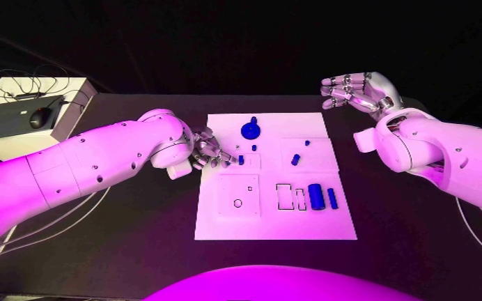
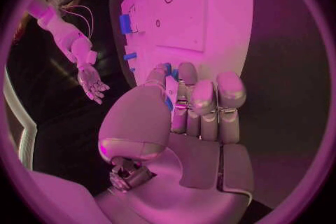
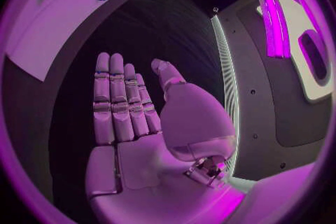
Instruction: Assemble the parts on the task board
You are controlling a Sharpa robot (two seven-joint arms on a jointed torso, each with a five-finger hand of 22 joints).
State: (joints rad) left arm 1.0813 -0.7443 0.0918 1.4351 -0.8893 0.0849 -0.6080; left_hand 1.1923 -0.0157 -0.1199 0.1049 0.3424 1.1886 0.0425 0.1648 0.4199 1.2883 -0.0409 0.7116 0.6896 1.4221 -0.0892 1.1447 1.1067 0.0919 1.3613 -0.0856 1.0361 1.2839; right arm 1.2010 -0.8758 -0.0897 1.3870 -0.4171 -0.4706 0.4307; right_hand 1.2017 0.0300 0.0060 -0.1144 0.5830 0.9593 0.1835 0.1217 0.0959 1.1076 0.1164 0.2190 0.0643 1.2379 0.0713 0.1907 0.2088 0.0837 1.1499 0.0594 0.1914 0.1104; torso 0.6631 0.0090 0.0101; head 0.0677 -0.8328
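Near edge of the white board (image 1: 271,228): 1 blue cylinder (image 1: 316,196) and 1 slim bar (image 1: 332,198), beside empty slots. Further in, left robot hand (image 1: 206,149) at the board's left edge, seemingly pinching a small blue peg (image 1: 241,159). Hold the peg upright, line up over its hole, press straight down. Beyond, a blue disc (image 1: 250,131). Right robot hand (image 1: 356,90) spread, holding nothing, above the black bench (image 1: 402,245). White box (image 1: 30,127) far left.

The head camera is looking down on the flat white task board (image 1: 276,228); both wrist cameras are sharing it (image 2: 210,5) (image 3: 42,28) from behind their palms.
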